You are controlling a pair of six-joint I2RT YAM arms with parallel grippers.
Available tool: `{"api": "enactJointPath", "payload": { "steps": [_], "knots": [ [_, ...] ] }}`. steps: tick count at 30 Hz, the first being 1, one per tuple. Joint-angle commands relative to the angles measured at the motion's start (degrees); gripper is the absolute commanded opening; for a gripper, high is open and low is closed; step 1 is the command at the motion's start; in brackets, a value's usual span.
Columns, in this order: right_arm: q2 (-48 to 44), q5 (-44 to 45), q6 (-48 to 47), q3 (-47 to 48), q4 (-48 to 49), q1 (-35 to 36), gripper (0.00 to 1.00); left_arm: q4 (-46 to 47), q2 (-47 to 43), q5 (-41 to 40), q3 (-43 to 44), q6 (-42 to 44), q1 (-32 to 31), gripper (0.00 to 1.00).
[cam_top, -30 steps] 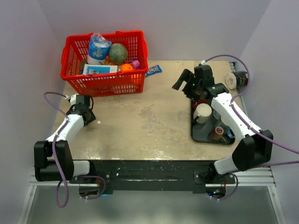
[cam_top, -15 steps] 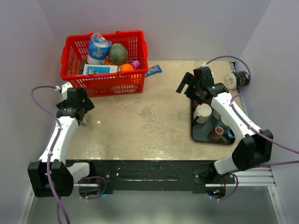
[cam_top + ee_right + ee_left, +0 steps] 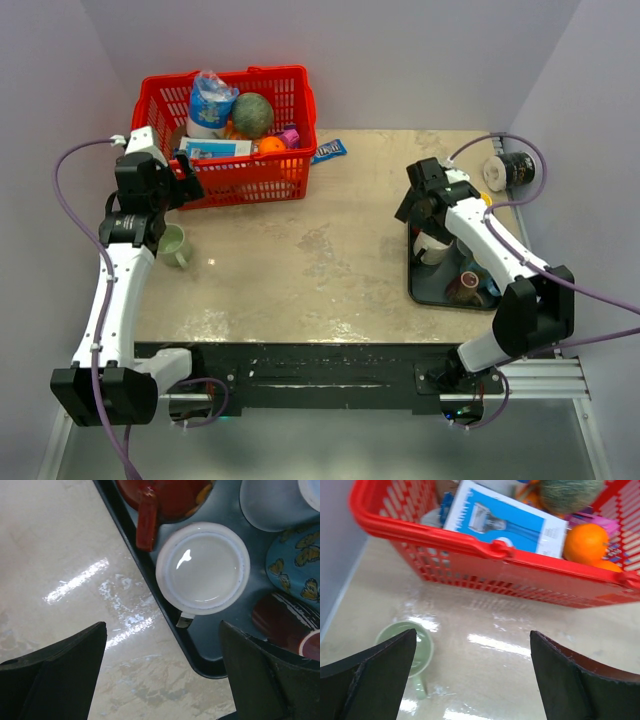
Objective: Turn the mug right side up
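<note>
Left arm's swung up toward the red plastic basket (image 3: 495, 547), left pincer (image 3: 472, 632) spread empty; pale green ceramic mug (image 3: 421, 649) looks upright on the tabletop (image 3: 480, 690) below. Retreat high, clear of its handle.

- The left arm (image 3: 116, 290) and right arm (image 3: 488, 238) have white link shells with black joints.
- A purple cable (image 3: 57, 190) loops along each.
- The gripper fingers (image 3: 375, 675) are matte black wedges.

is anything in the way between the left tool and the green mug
Nothing visible does. The green mug sits on the table just below the open left tool; the red basket lies beyond it, not between them.
</note>
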Motion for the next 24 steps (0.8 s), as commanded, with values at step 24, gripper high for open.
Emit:
{"api": "enactJointPath", "payload": {
  "steps": [24],
  "knots": [
    [-2.28, 4.53, 11.02, -15.01, 12.8, -0.26, 0.59, 17.28, -0.38, 31.31, -9.08, -5.6, -1.32, 0.99]
  ]
}}
